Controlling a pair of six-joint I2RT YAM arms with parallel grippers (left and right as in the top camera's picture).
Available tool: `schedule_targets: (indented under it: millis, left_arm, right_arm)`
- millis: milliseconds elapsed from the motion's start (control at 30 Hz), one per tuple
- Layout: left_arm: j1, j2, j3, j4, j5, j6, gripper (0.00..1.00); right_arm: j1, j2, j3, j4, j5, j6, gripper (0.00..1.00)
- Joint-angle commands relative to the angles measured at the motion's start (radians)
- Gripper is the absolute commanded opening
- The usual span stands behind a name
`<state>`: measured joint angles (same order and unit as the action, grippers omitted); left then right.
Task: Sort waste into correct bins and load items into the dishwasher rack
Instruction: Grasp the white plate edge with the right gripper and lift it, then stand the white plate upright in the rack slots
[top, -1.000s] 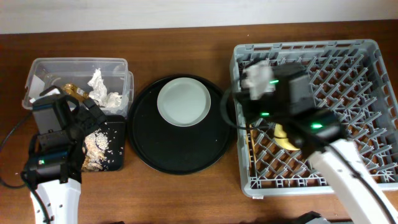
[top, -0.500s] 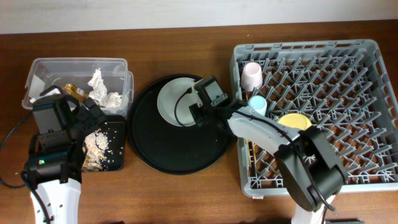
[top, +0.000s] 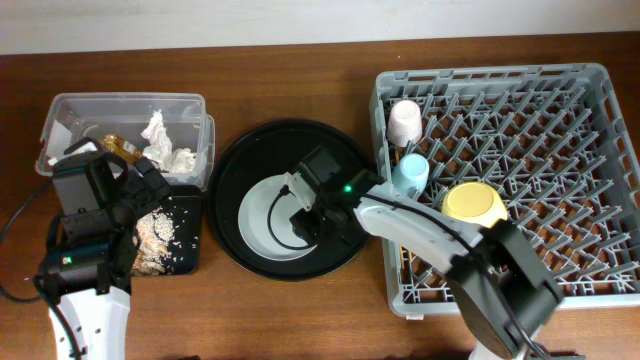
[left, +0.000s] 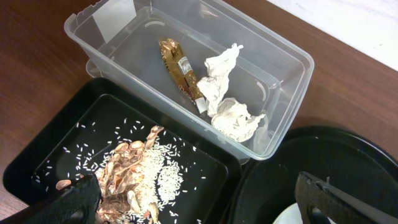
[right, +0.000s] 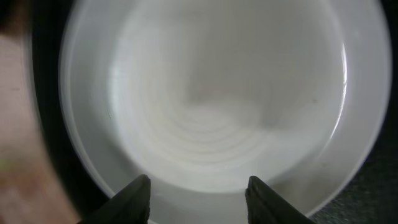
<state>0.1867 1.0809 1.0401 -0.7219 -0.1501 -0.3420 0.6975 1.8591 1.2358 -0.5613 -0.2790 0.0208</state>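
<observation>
The pale plate (top: 255, 225) (right: 205, 93) lies at the front left of the round black tray (top: 232, 165). My right gripper (top: 303, 208) (right: 199, 199) hangs just over it, open, both fingertips above the plate's near rim with nothing between them. A pink cup (top: 405, 122), a light-blue cup (top: 411, 175) and a yellow bowl (top: 472, 204) stand in the grey dishwasher rack (top: 560, 130). The clear tub (left: 280, 56) holds crumpled paper (left: 233, 118) and a gold wrapper (left: 177, 65). Food scraps (left: 137, 174) lie in the shallow black tray (left: 81, 137). My left gripper (left: 199, 208) is wide open above that tray.
Brown tabletop (top: 300, 320) surrounds everything. The clear tub (top: 70, 110) and shallow black tray (top: 188, 212) sit close against the round tray's left side, and the rack touches its right side. A cable (top: 283, 222) of the right arm loops over the plate.
The right arm left the rack and came down over the round tray, its jaws opening. The plate now lies nearer the front left of the tray. The left arm has not moved.
</observation>
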Motion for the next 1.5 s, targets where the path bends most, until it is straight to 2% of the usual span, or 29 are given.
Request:
schedule_targets:
  millis: [0, 100, 167, 333, 400, 667, 700, 767, 833, 933, 1033, 1100, 1167, 1200, 1333, 1467]
  left_arm:
    - [0.004, -0.002, 0.011, 0.002, -0.004, -0.013, 0.99]
    - [0.004, -0.002, 0.011, 0.002, -0.004, -0.013, 0.99]
    - [0.004, -0.002, 0.011, 0.002, -0.004, -0.013, 0.99]
    - [0.004, -0.002, 0.011, 0.002, -0.004, -0.013, 0.99]
    - [0.004, -0.002, 0.011, 0.002, -0.004, -0.013, 0.99]
    - [0.004, -0.002, 0.011, 0.002, -0.004, -0.013, 0.99]
    - [0.004, -0.002, 0.011, 0.002, -0.004, -0.013, 0.99]
    - [0.004, -0.002, 0.011, 0.002, -0.004, -0.013, 0.99]
    - [0.004, -0.002, 0.011, 0.002, -0.004, -0.013, 0.99]
    - [0.004, -0.002, 0.011, 0.002, -0.004, -0.013, 0.99]
    - [0.004, -0.002, 0.011, 0.002, -0.004, -0.013, 0.99]
    - [0.004, -0.002, 0.011, 0.002, -0.004, -0.013, 0.99]
    - [0.004, -0.002, 0.011, 0.002, -0.004, -0.013, 0.99]
    - [0.004, -0.002, 0.011, 0.002, -0.004, -0.013, 0.99]
    - [0.004, -0.002, 0.011, 0.002, -0.004, -0.013, 0.99]
    - [0.004, -0.002, 0.011, 0.002, -0.004, -0.013, 0.99]
  right_arm:
    - [-0.005, -0.098, 0.007, 0.001, 0.022, -0.026, 0.50]
    - [-0.029, -0.100, 0.007, -0.002, 0.122, 0.068, 0.34]
    - [-0.037, -0.082, 0.006, -0.009, 0.188, 0.116, 0.29]
    - [-0.038, -0.007, 0.006, -0.008, 0.217, 0.119, 0.31]
    - [-0.038, 0.031, 0.006, -0.008, 0.217, 0.119, 0.34]
    - [-0.038, 0.107, 0.006, 0.008, 0.217, 0.119, 0.35]
    - [-0.038, 0.115, 0.006, 0.013, 0.217, 0.119, 0.31]
    - [-0.038, 0.116, 0.006, 0.019, 0.217, 0.119, 0.07]
    - [-0.050, 0.064, 0.029, 0.018, 0.226, 0.116, 0.04]
    - [-0.071, -0.129, 0.098, -0.013, 0.379, 0.060, 0.04]
    - [-0.072, -0.386, 0.150, -0.045, 0.750, -0.044, 0.04]
    - [-0.090, -0.520, 0.150, -0.042, 1.042, -0.043, 0.04]
    - [-0.168, -0.602, 0.150, -0.039, 1.411, -0.043, 0.04]
    - [-0.256, -0.597, 0.149, -0.038, 1.516, -0.043, 0.04]
    - [-0.431, -0.461, 0.148, -0.111, 1.518, -0.043, 0.04]
    - [-0.447, -0.246, 0.148, -0.142, 1.480, -0.043, 0.04]
